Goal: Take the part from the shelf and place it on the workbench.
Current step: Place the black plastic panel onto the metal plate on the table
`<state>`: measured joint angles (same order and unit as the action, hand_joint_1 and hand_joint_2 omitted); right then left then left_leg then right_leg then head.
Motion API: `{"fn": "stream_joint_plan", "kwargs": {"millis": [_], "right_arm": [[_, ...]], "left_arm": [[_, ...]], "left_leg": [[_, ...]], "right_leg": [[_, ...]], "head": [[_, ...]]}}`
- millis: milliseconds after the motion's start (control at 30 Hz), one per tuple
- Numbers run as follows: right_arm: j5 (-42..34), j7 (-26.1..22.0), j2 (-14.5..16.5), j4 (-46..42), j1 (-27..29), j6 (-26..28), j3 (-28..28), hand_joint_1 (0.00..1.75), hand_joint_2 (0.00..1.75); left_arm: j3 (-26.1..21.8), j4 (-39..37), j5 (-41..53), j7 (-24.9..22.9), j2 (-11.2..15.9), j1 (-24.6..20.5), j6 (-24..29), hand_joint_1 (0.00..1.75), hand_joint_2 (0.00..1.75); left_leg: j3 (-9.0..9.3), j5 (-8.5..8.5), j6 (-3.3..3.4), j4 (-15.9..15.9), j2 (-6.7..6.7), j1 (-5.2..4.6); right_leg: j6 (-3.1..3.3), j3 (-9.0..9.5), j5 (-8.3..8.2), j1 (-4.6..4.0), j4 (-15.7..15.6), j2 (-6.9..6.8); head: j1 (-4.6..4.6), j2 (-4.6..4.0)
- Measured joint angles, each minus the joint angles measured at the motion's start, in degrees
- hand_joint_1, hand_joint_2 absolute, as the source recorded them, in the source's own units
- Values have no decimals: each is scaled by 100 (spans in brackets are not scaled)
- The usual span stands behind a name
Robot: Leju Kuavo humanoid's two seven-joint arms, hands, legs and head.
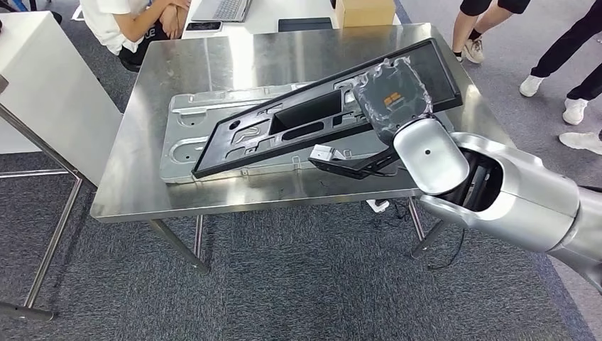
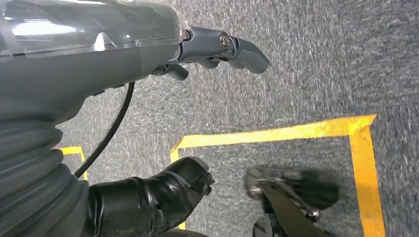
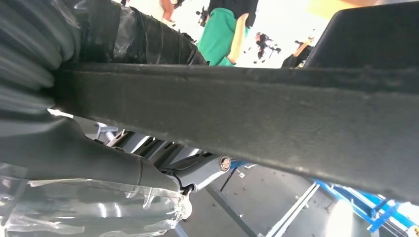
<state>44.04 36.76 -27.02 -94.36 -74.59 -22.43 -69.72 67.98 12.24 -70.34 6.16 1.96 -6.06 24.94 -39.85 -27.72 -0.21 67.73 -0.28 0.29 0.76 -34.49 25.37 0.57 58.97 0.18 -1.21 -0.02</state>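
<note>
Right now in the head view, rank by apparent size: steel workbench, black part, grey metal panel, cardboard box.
1. Steel workbench.
2. Black part and grey metal panel: unsure, since the part overlaps the panel and sits nearer the camera.
3. Cardboard box, cut off by the frame.

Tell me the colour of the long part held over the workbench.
Black part, clearest in the head view.

head view: high on the robot, facing forward and down onto the workbench (image 1: 213, 199) and carpet.
left wrist view: close behind the left hand (image 2: 217, 49), facing down at carpet.
right wrist view: tight against the part (image 3: 247, 113).
shared: the part (image 1: 319, 114), head and right wrist.
</note>
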Motion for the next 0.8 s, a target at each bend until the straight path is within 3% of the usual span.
{"fn": "stream_joint_plan", "kwargs": {"millis": [67, 100, 233, 267, 333, 400, 433, 467, 500, 567, 600, 700, 767, 800], "right_arm": [[0, 0, -2, 0, -7, 0, 0, 175, 175], [0, 0, -3, -1, -8, 0, 0, 175, 175], [0, 0, -11, -6, -9, 1, 1, 175, 175], [0, 0, -15, -10, -13, 1, 2, 175, 175], [0, 0, -18, -15, -14, 1, 4, 175, 175], [0, 0, -24, -15, 5, 0, 2, 175, 175], [0, 0, -27, -15, 14, 0, 1, 175, 175], [0, 0, -30, -15, 20, 0, 0, 175, 175], [0, 0, -31, -15, 22, 1, 0, 175, 175], [0, 0, -30, -17, 14, 5, 1, 175, 175], [0, 0, -29, -19, 11, 8, 1, 175, 175], [0, 0, -29, -23, 10, 8, 1, 175, 175], [1, 0, -33, -25, 3, 7, 0, 175, 175], [2, 0, -35, -25, 0, 7, 0, 175, 175]], "left_arm": [[0, 0, 0, 0, 3, -6, 1, 0, 175], [0, 0, 0, 1, 4, -8, 2, 0, 175], [0, 0, -1, 1, 1, -4, 2, 0, 175], [0, 0, -2, 1, -1, -5, 2, 0, 175], [0, 0, -2, 2, -1, -9, 2, 0, 175], [0, 0, -2, 2, 1, -10, 2, 0, 175], [0, 0, -2, 2, 2, -8, 2, 0, 175], [0, 0, -2, 2, 2, -6, 2, 0, 175], [0, 0, -2, 2, 1, -4, 2, 0, 175], [0, 0, -1, 2, -1, -7, 4, 0, 175], [0, 0, 0, 3, -2, -10, 8, 0, 175], [-1, 0, -1, 4, -2, -11, 25, 0, 175], [-1, 0, 3, 9, -3, -6, 30, 0, 175], [-1, 0, 7, 12, -4, -5, 32, 0, 175]], "left_leg": [[335, 235, 46, -686, 1, -17], [403, 248, 67, -834, -1, -26], [467, 261, 158, -946, -1, -9], [492, 270, 188, -976, 2, 4], [513, 263, 229, -988, 5, 11], [521, 243, 241, -981, 0, 11], [532, 229, 237, -975, -4, 12], [550, 209, 227, -965, -10, 13], [569, 184, 210, -950, -16, 14], [576, 136, 162, -910, -25, -3], [569, 122, 136, -899, -28, -11], [562, 92, 57, -893, -26, -15], [447, -75, 3, -616, -14, -6], [301, -220, -16, -314, -7, 0]], "right_leg": [[-39, 4, 31, -17, 20, 7], [-66, -2, 36, -21, 23, 9], [-178, -39, 110, -17, 105, 7], [-201, -126, 222, -15, 297, 6], [-234, -479, 540, -1, 991, 3], [-255, -818, 669, 12, 1553, 2], [-259, -854, 575, 18, 1548, 1], [-258, -773, 383, 25, 1323, 1], [-251, -605, 149, 31, 938, 1], [-225, -283, -104, 21, 272, 6], [-205, -206, -125, 12, 108, 10], [-116, -173, -91, 3, 36, 18], [-43, -125, -85, 16, 1, 15], [-14, -102, -77, 16, -8, 12]], "head": [[3, 0], [5, 0], [10, 0], [15, 0], [23, 0], [24, 0], [25, 0], [25, 0], [26, 0], [22, 1], [18, 1], [12, 0], [4, 0], [0, 0]]}}
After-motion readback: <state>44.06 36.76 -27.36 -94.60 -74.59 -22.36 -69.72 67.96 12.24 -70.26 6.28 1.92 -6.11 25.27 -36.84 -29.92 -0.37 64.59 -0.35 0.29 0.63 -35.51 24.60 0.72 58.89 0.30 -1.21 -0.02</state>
